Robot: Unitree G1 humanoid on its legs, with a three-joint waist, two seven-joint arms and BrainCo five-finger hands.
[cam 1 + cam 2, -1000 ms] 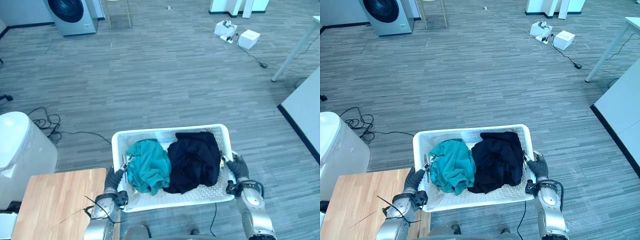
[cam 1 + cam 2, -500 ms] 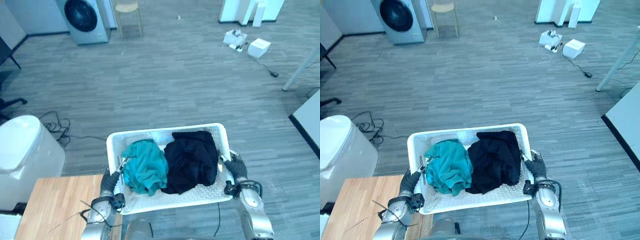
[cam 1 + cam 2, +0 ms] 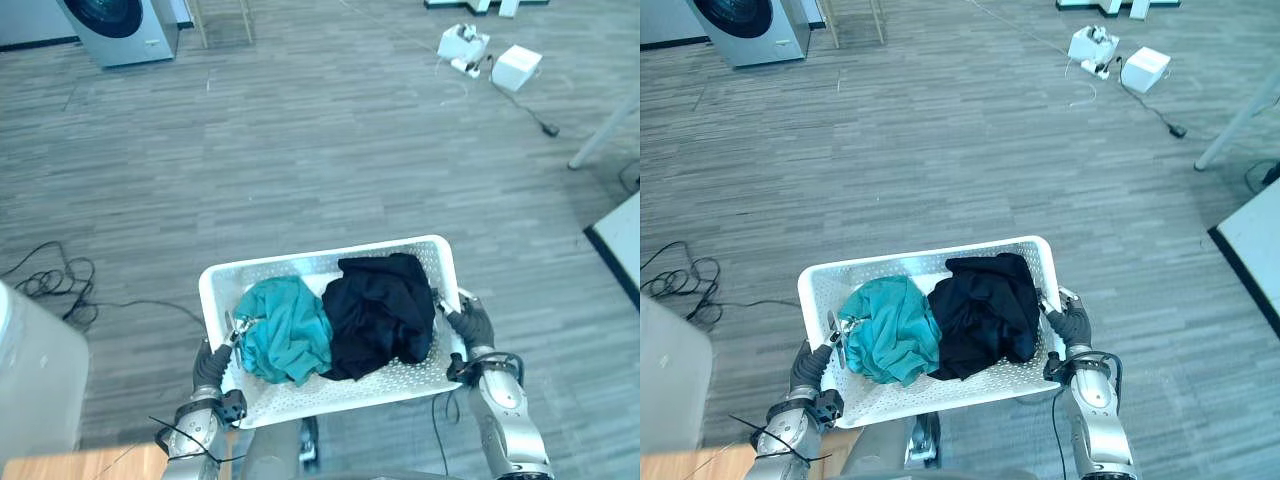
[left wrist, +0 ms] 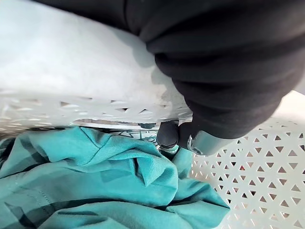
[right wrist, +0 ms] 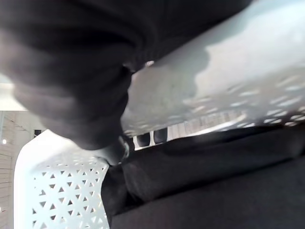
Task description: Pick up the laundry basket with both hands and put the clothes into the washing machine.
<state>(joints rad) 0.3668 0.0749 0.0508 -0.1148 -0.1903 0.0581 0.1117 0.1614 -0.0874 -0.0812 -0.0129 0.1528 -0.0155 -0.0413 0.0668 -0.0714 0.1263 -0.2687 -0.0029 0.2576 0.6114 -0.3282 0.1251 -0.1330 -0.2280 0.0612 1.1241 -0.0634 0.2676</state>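
Note:
A white perforated laundry basket [image 3: 320,258] is held off the floor in front of me, a hand at each short side. Inside it a teal garment [image 3: 285,340] lies on the left and a black garment [image 3: 380,315] on the right. My left hand [image 3: 208,368] grips the left rim, and in the left wrist view a dark fingertip [image 4: 167,136] curls over the rim beside the teal garment [image 4: 95,186]. My right hand [image 3: 472,328] holds the right rim, its fingertips [image 5: 143,139] hooked through the handle slot by the black garment [image 5: 214,181]. The washing machine [image 3: 115,25] stands far off at the upper left.
A white bin [image 3: 35,380] and a wooden table corner [image 3: 80,468] sit at my lower left, with cables [image 3: 50,280] on the floor beside them. White boxes [image 3: 515,68] and a table leg [image 3: 600,140] stand at the upper right. Grey floor stretches towards the machine.
The whole picture has shifted, so the camera has moved. Both hands keep the same hold on the basket, and the clothes lie as before.

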